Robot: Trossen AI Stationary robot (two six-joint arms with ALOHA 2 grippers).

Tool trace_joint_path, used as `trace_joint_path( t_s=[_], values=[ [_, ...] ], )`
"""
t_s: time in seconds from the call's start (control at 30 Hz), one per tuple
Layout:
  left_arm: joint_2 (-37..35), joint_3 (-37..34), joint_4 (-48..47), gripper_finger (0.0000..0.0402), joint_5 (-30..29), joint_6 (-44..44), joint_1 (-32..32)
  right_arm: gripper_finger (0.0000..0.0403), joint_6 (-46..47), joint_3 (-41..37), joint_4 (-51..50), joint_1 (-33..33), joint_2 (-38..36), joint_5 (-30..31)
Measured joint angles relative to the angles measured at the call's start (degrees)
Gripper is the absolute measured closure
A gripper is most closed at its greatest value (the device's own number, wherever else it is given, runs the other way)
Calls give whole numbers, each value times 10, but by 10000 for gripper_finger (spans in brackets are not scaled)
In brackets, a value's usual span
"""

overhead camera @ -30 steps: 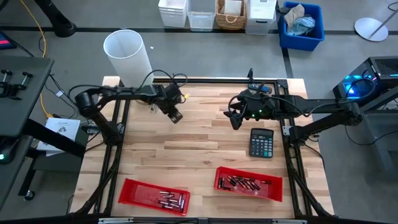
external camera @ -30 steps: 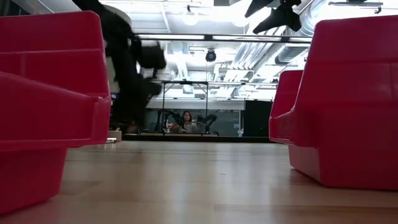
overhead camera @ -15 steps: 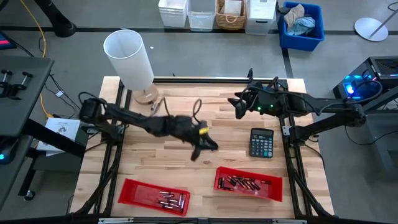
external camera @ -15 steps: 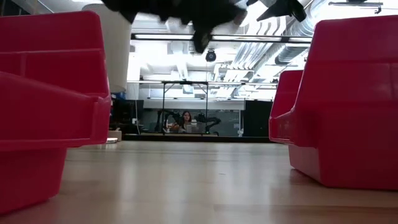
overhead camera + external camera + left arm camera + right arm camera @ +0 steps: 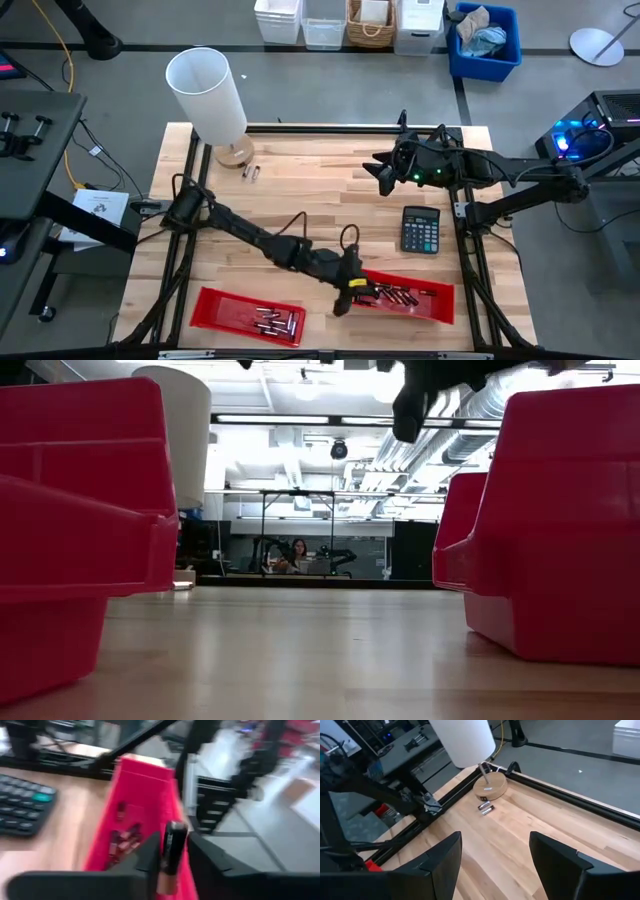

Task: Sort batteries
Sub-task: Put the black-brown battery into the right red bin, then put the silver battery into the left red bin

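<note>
High view: wooden table carries two red bins. The left bin holds a small cluster of batteries, about six, exact count not readable. The right bin holds a larger pile, roughly eight to ten. Two loose batteries lie side by side just beside the wooden base of the one white lamp. One black calculator sits above the right bin. The left gripper is stretched far across, at the left end of the right bin. The right gripper hangs over the far middle of the table, near nothing.

Low view: two red bins fill the sides, left and right; a dark part of an arm hangs in from the top edge. One person sits at a desk in the room beyond.

Left wrist view: the left gripper has one battery standing between its two fingers, jaws narrow, pads close against the cell's sides, directly above the red bin with several batteries inside. Calculator alongside.

Right wrist view: the right gripper has its jaws spread wide, nothing between them. Two loose batteries beside the lamp base.
</note>
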Motion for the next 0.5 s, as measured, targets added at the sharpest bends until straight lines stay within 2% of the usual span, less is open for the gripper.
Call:
trace_joint_path(
  t_s=[0.07,0.17,0.3,0.33,0.4,0.5],
  values=[
    [7,16,-26,285,-31,5,-1,176,0,0,1,6,0,0],
    [-2,40,-95,233,-36,5,1,176,0,0,4,16,0,0],
    [-64,45,-293,195,-19,32,19,176,-8,0,3,24,0,1],
    [-87,35,-334,192,-38,40,26,176,-15,0,2,24,0,0],
    [-141,-11,-349,193,-91,59,42,176,-29,0,-2,24,0,1],
    [-240,-144,-327,197,-148,50,84,176,-41,0,-7,22,0,1]
  ],
)
